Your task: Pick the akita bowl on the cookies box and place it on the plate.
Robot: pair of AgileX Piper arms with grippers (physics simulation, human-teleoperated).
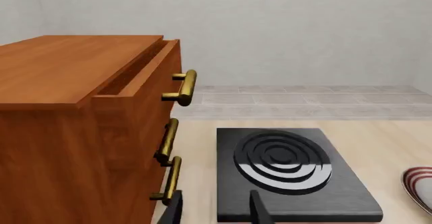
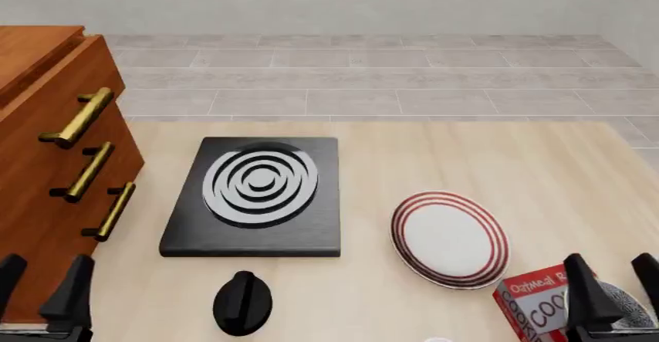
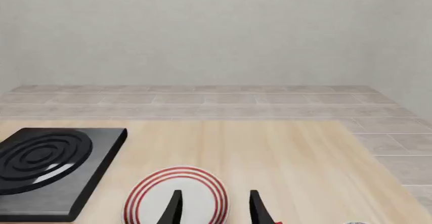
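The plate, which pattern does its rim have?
Red concentric rings on white plate, clearest in the front view.

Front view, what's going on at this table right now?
Nothing is being handled yet. Both arms hover at the near edge with open, empty pincers: the left pincer beside the wooden drawer cabinet, the right pincer above the red cookies box, where the small speckled akita bowl sits. The white plate with red rings lies bare just ahead, next to the black square slab.
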